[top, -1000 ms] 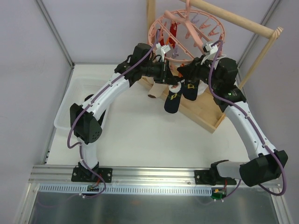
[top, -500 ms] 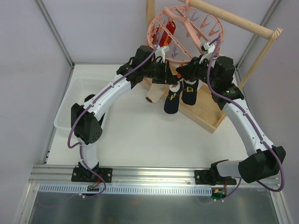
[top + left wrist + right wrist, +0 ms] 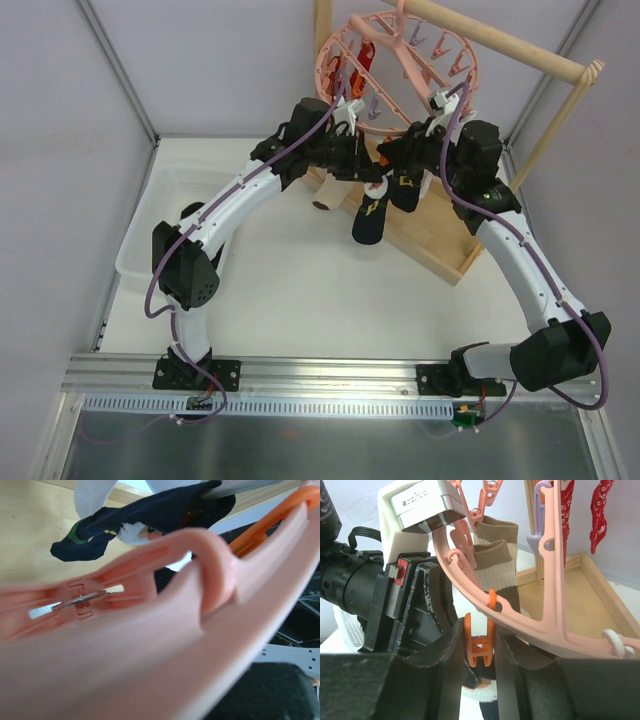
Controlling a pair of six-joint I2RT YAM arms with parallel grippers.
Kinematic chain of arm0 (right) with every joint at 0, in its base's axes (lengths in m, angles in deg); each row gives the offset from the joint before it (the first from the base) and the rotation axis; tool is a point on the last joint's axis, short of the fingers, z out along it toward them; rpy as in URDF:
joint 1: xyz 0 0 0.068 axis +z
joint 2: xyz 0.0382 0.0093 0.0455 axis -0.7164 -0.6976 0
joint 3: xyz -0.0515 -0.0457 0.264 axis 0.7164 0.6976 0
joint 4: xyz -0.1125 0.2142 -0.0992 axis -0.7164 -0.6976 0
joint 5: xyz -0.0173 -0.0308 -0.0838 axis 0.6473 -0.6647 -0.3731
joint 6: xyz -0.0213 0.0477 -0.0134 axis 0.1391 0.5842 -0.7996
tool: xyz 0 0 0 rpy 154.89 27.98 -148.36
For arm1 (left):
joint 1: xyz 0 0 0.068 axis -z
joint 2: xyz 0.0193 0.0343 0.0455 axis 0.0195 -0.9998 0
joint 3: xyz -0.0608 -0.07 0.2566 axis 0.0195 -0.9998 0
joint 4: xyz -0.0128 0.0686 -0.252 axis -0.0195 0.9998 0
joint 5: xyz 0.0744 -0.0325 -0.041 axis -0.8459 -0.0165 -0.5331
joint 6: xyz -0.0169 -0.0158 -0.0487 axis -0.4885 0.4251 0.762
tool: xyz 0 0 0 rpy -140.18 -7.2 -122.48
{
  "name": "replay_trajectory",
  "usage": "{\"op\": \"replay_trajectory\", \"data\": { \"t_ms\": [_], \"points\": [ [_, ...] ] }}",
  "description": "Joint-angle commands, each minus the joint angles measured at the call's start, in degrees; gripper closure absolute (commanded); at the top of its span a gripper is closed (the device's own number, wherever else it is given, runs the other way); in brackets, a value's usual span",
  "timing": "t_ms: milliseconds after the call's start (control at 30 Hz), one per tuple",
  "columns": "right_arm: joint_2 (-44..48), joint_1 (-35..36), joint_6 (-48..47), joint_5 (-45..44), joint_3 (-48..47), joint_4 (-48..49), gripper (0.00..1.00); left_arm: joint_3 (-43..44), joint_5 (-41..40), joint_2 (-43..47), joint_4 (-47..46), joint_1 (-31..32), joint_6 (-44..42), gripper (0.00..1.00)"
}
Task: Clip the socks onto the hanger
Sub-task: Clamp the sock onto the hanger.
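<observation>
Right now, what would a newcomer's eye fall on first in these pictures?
The pink hanger, hooked on the wooden stand at top centre, stands out first. In the right wrist view, the right gripper pinches an orange clip on the hanger's rim. Two dark socks with yellow marks dangle just below the hanger.

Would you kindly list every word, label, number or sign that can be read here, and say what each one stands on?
Nothing can be read in full.
Label on the white box at the left arm's wrist: print too small to read.
White lettering on the black casing at the picture's left edge: cut off and blurred.
Yellow marks on the dark socks: too small to read.
</observation>
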Motion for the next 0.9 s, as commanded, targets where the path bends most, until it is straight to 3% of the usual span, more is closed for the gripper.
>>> {"op": "replay_trajectory", "data": {
  "t_ms": [0,867],
  "points": [
    [0.27,0.06,-2.84,2.52,0.22,4.87,0.99,0.59,4.27,2.97,-1.14,0.32,-0.16,1.00],
    [-2.28,-0.90,-3.98,11.21,-0.74,8.82,0.99,-0.99,10.96,4.56,-1.23,-2.49,-1.39,1.00]
  ]
}}
